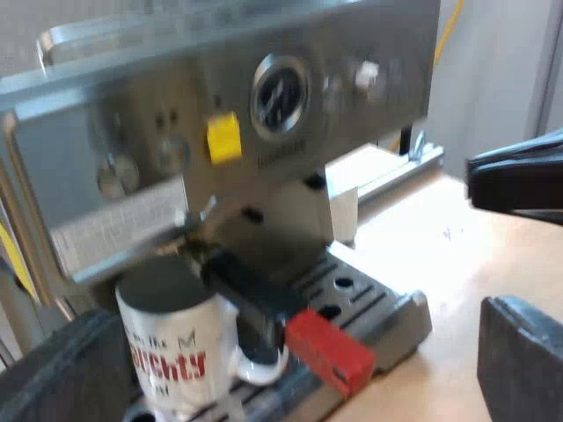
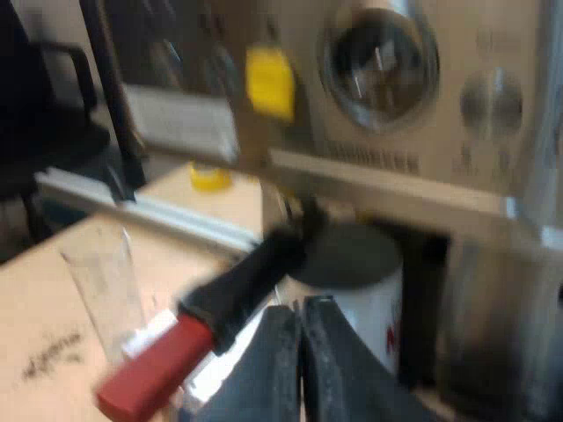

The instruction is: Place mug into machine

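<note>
Pale wood table (image 1: 440,255) runs up to the machine (image 1: 132,158), whose front carries a round gauge (image 1: 280,95) and a yellow tag (image 1: 223,138). From the left wrist, the mug (image 1: 171,352), white with red lettering, stands on the slotted tray (image 1: 387,316) at the machine's front, under the locked holder. The holder's dark handle (image 1: 251,286) reaches out over the mug's rim and ends in its red end (image 1: 330,352). My left gripper (image 1: 295,352) is spread wide and grasps nothing; the mug and red end lie between its fingers (image 1: 519,360), one finger close beside the mug. A black shape (image 1: 519,180) hangs over the table near the machine, possibly the other arm's gripper. From the right wrist, the machine (image 2: 493,264), gauge (image 2: 378,48) and tag (image 2: 268,79) loom close. The mug (image 2: 365,299) sits below the front panel, the handle (image 2: 246,277) slanting past it to the red end (image 2: 145,378). My right gripper (image 2: 302,321) is clenched, fingers together on nothing, just before the mug. A glass (image 2: 106,281) stands on the table near the red end.
</note>
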{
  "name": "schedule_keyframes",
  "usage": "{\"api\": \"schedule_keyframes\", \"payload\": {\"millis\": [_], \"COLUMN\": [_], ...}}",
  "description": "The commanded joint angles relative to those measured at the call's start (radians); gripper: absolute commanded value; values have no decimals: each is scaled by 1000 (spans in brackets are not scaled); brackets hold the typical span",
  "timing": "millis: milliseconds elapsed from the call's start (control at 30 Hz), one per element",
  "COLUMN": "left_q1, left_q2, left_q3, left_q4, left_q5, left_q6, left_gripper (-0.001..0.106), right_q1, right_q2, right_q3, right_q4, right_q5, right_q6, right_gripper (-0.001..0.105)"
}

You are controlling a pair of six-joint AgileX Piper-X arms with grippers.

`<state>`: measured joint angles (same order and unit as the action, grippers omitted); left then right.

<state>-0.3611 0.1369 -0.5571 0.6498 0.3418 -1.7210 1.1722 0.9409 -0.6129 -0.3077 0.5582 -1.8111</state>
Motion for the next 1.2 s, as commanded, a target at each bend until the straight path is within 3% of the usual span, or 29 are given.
{"api": "schedule_keyframes", "payload": {"millis": [33,267,800,1200], "left_q1": [-4,-4,-4,-4], "left_q2": [-3,-3,-3,-3], "left_q3": [-30,-34,-54,-54], "left_q4": [2,-3,-4,4], "left_q5": [0,0,0,0], "left_q6": [-6,-8,-8,-8], "left_gripper": [81,81,81,81], "right_q1": [30,38,-31,-95], "right_q2": [-17,65,387,499], "right_q3": [-35,-148,-424,-504], "right_q4": [-2,27,109,109], "right_q5": [61,116,88,74], "right_q6": [-36,-33,-25,-25], "right_gripper": [0,0,0,0]}}
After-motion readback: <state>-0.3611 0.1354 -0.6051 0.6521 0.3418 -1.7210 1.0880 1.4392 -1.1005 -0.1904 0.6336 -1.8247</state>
